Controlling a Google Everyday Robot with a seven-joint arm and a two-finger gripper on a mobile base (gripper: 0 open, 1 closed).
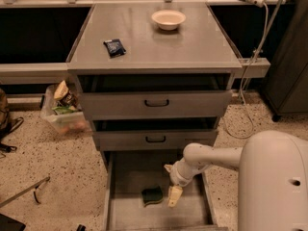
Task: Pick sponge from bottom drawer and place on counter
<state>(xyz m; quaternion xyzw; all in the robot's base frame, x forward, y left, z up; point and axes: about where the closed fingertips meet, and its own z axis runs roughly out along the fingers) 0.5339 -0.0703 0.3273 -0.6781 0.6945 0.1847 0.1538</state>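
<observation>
The dark green sponge (152, 195) lies flat on the grey floor of the open bottom drawer (129, 174), near its middle front. My gripper (169, 187) hangs inside the drawer just right of the sponge, pointing down. Its cream fingers (174, 196) are spread and hold nothing. One fingertip is almost at the sponge's right edge. The white arm reaches in from the right. The grey counter (154, 52) is the cabinet's top, above the two upper drawers, which stand slightly pulled out.
A cream bowl (168, 19) and a dark blue packet (114, 47) sit on the counter. A plastic bin of clutter (62, 110) stands on the speckled floor to the left. A white cable (251, 76) hangs down on the right beside a dark cabinet (288, 57).
</observation>
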